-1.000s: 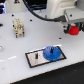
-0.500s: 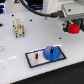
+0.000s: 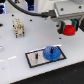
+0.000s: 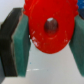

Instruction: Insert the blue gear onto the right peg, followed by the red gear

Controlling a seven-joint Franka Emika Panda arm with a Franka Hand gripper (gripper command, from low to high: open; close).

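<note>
Red gear hangs clamped in the gripper, high at about two o'clock from the grey plate in the exterior view and well apart from it; the wrist view shows its rim pinched between two teal-padded fingers, closed on it from opposite sides, with the dark centre hole facing the camera. Blue gear already lies flat on the plate's end toward the exterior view's right, so I judge it seated over the right peg, whose dark tip shows through the gear's centre hole; the other dark pin stands bare at nine o'clock from it. The step in hand, then, looks like carrying the red piece over and down onto that same peg. To do it well, I would bring the hole directly above the blue gear's centre first, keep the disc level, and only then lower, since a thin pin leaves little room for a sideways miss or a tilt. Releasing should wait until the hub rests on the blue face. Both gears look like glossy moulded plastic, rigid, with toothed edges; the red one is the narrower, and its teeth are too blurred to count. The pads look soft and matte, which should hold the slick rim. The white counter is smooth and faintly reflective.
</note>
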